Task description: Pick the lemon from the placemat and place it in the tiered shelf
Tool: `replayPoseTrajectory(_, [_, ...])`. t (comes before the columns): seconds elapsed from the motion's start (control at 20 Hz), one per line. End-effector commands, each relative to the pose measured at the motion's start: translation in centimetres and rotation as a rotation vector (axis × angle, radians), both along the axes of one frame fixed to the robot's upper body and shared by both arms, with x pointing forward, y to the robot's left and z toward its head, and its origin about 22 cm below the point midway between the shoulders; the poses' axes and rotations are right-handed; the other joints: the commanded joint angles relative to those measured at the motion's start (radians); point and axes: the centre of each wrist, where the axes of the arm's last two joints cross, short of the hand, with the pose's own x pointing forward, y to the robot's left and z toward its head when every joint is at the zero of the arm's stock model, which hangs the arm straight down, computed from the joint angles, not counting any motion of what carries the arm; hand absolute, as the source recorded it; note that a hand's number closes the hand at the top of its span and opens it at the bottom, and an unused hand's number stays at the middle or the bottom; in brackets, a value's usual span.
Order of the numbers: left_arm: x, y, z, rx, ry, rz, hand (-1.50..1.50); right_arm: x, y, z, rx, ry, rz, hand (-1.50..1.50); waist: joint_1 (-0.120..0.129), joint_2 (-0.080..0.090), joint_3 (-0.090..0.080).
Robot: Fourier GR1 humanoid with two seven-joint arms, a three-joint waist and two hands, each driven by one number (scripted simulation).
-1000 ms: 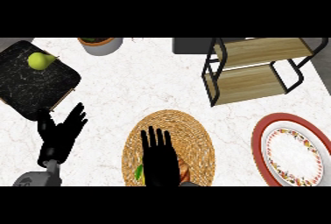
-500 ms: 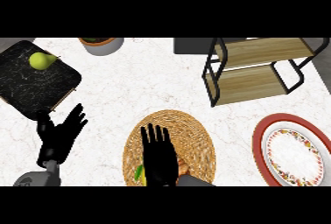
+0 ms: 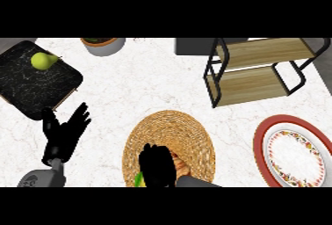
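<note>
The right hand [image 3: 157, 166] lies low over the round woven straw placemat [image 3: 170, 143], its fingers curled downward — whether they close on anything I cannot tell. Just beside it a sliver of yellow-green, probably the lemon [image 3: 138, 179], peeks out on the mat's near edge. The left hand [image 3: 63, 133] rests with fingers spread on the white marble counter [image 3: 149, 83]. The black-framed wooden tiered shelf [image 3: 259, 70] stands well apart, at upper right.

Woven tan placemat [image 3: 170, 132], red-rimmed plate [image 3: 267, 132]
</note>
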Motion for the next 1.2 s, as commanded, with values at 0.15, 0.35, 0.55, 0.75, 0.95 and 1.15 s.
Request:
replayPoseTrajectory(0.15, [-0.6,0.5,-0.8,0.004,0.014,0.024,0.00,-4.0,1.2,1.5,0.104,-0.044,0.112,1.50,-0.010,0.008,0.000])
replayPoseTrajectory(0.35, [-1.3,1.5,0.2,-0.002,0.000,0.032,0.00,1.9,-9.8,2.7,0.171,-0.036,0.048,1.50,-0.028,0.008,0.001])
replayPoseTrajectory(0.55, [-1.6,0.6,-0.1,0.003,0.012,0.051,0.00,1.8,-15.9,5.6,0.318,-0.066,0.008,1.50,-0.047,0.003,0.002])
replayPoseTrajectory(0.75, [-1.9,1.3,0.2,-0.009,0.015,0.053,0.00,1.6,-17.3,12.3,0.430,-0.216,0.009,1.50,-0.048,-0.001,0.000])
replayPoseTrajectory(0.95, [-2.8,0.8,-0.9,-0.024,0.018,0.049,0.00,0.3,-19.9,18.0,0.478,-0.369,-0.041,1.50,-0.052,-0.003,-0.001])
replayPoseTrajectory(1.15, [-2.1,1.4,0.4,-0.018,0.016,0.041,0.00,-1.2,-21.5,23.6,0.515,-0.450,-0.137,1.50,-0.044,-0.002,-0.001])
